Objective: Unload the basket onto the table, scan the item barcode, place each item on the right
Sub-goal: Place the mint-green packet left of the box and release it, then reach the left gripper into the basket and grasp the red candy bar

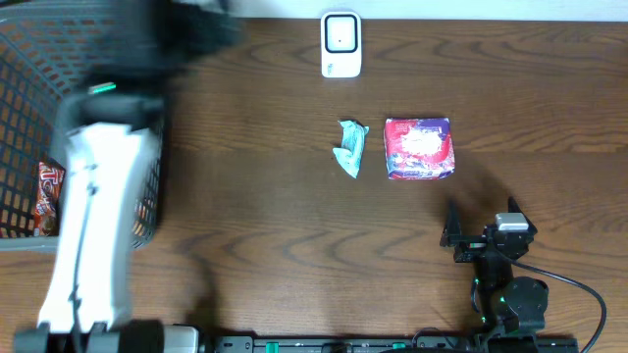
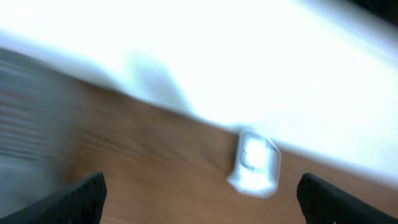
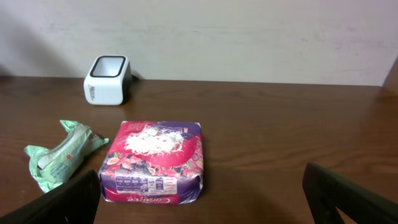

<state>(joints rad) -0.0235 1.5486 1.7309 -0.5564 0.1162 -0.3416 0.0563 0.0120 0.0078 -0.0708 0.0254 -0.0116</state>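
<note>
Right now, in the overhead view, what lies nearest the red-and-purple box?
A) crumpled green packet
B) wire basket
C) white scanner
A: the crumpled green packet lies right beside the red-and-purple box, with a narrow strip of bare table between them. The white scanner stands farther back, and the wire basket is off at the left edge.

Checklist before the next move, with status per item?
1. Left jaws open and empty: ok.
2. Right jaws open and empty: ok.
3. Scanner unobstructed: ok.
4. Box and packet apart, room to grasp either: ok.
5. Barcode located on box: cannot tell, print too small.
6. Left wrist view sharp: not ok, blurred.
</note>
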